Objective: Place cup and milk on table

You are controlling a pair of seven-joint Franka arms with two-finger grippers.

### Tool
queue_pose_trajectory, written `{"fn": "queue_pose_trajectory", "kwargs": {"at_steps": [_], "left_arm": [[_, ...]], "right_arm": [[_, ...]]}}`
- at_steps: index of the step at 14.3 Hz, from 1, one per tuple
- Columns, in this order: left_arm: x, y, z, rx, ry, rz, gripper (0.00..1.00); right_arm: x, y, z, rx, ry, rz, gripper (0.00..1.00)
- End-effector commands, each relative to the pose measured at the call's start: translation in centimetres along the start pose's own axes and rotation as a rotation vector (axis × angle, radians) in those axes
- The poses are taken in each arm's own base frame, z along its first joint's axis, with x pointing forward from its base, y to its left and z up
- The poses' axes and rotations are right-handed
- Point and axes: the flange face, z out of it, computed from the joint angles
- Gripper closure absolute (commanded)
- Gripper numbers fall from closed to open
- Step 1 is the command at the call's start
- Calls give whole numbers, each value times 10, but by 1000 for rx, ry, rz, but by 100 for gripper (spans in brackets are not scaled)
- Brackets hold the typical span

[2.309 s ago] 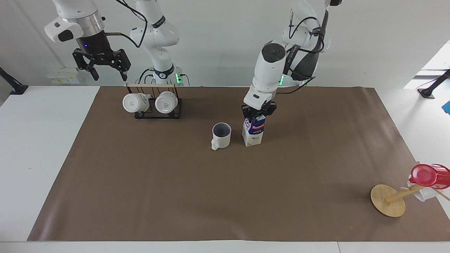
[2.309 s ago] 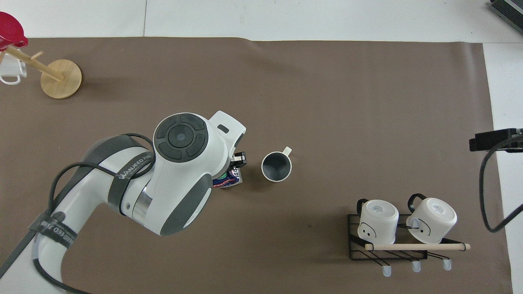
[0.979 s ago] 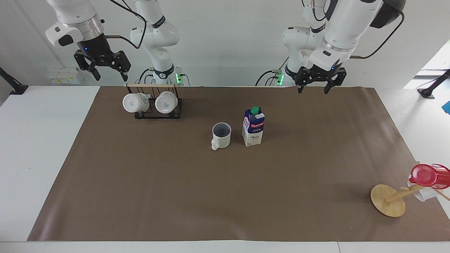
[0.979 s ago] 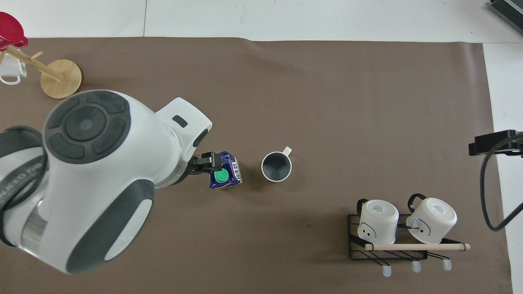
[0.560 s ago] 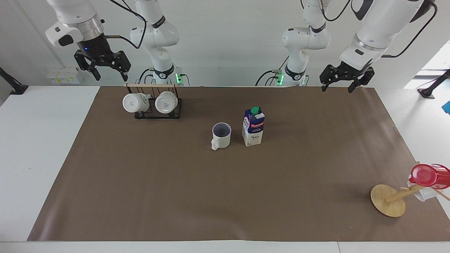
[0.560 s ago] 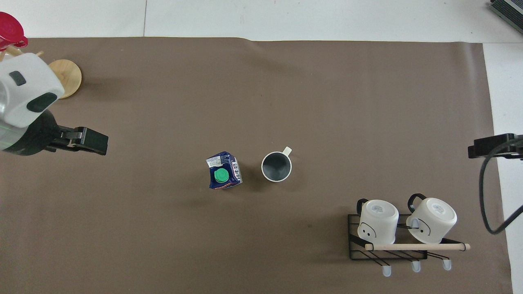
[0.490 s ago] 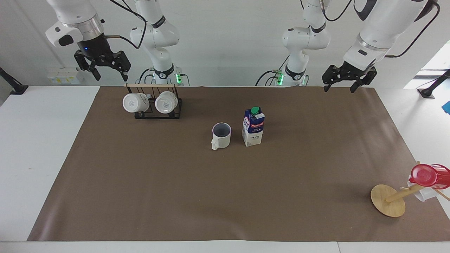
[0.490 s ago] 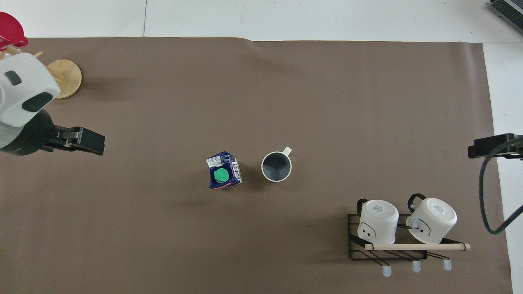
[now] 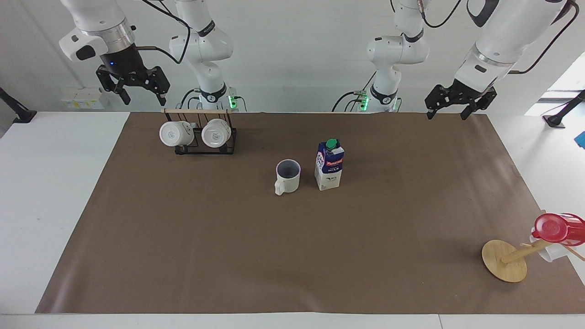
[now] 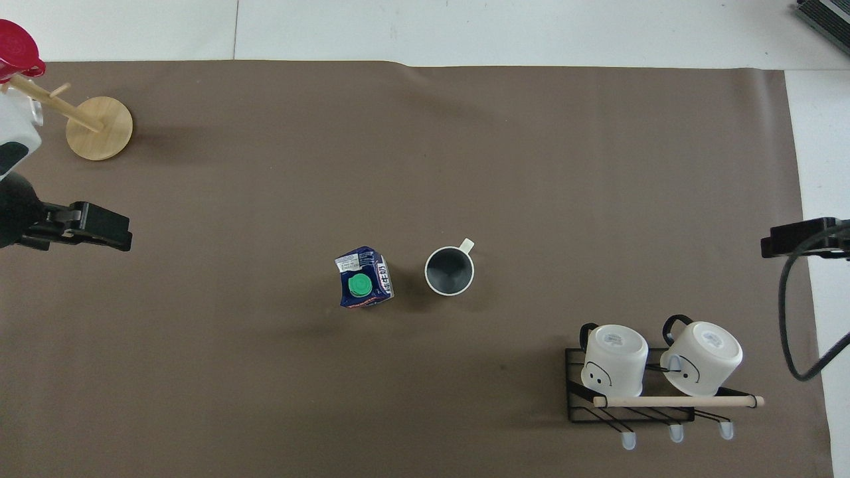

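Observation:
The cream-white cup stands upright on the brown paper of the table, its dark inside showing. Beside it, toward the left arm's end, the milk carton stands upright with its green cap on top. Nothing touches either one. My left gripper hangs open and empty in the air over the paper at the left arm's end. My right gripper hangs open and empty high over the right arm's end, beside the mug rack.
A black wire rack with two white mugs lying base-out sits near the right arm. A tilted wooden mug tree on a round disc carries a red cup at the left arm's end.
My left gripper has let go of the milk, risen and swung away to the left arm's end. Cup and milk have stayed put. The right arm has not moved.

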Motion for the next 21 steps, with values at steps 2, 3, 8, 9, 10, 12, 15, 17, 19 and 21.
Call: {"fn": "queue_pose_trajectory", "kwargs": {"at_steps": [2, 3, 8, 9, 10, 12, 15, 17, 19, 21], "left_arm": [[-7, -4, -12, 10, 9, 5, 0], [-7, -3, -11, 10, 8, 5, 0], [-7, -3, -12, 12, 10, 5, 0], [-7, -3, -12, 12, 10, 5, 0], [-7, -4, -12, 12, 10, 3, 0], [-7, -5, -11, 12, 5, 2, 0], [-17, -21, -12, 7, -4, 6, 0], [-22, -22, -11, 8, -12, 22, 0], [-23, -22, -11, 8, -21, 22, 0], [-23, -22, -11, 8, -21, 20, 0]], "right_arm": [[-6, 1, 0, -13, 13, 5, 0], [-3, 1, 0, -5, 5, 11, 0], [11, 2, -4, -2, -30, 28, 0], [9, 1, -2, -2, -31, 25, 0], [9, 2, -2, -1, -31, 26, 0], [8, 3, -2, 0, -33, 24, 0], [8, 2, -3, 0, -31, 23, 0], [8, 3, -3, 0, -31, 24, 0], [8, 2, -3, 0, -31, 23, 0], [8, 2, -3, 0, -31, 23, 0]]}}
